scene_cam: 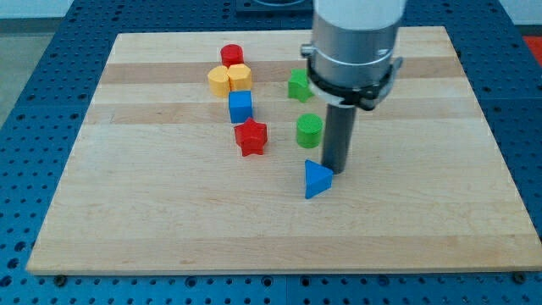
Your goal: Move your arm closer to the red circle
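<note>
**Surface stock: eight blocks, one rod tool**

Obscured items. The arm's grey housing [354,42] is cut off at the view's top and hides part of the wooden surface [127,212] behind it. The green star-like block [298,85] sits just at the view's left of that housing; its exact shape is hard to make out. My tip [337,172] is the lower end of a straight dark rod; this tool has no parts that spread or press together, and it pinches nothing.

Task item. Red circle [231,56], upright, near the view's top, left of centre. It touches or nearly touches the yellow pair below it: a yellow block of unclear outline [220,80] and a yellow block of rounded form [240,76].

Other stock. Blue cube [240,107] below the yellow pair; red star [251,136] just below the cube; green cylinder [309,130] just left of the rod; blue triangle [317,179] beside my tip, touching or nearly so.

Relation. The red circle lies well apart from my tip, toward the view's upper left, with the blue cube and red star between.
</note>
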`<state>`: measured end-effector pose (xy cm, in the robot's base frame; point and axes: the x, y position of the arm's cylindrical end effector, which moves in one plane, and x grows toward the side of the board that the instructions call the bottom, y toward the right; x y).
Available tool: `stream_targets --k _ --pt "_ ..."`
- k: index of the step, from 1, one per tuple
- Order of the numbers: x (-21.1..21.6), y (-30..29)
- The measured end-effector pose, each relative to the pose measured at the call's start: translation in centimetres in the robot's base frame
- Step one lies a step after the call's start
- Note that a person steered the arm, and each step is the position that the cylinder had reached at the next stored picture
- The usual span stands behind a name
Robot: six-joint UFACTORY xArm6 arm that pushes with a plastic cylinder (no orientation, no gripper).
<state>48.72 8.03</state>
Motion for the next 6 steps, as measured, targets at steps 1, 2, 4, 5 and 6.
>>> stream_targets --k 1,2,4,5,6 --pt "-2.0 5.6" --pt "-6.5 7.0" --pt "-17.1 2.5" --pt "-20.3 -2.3" --pt "-22.7 -7.5"
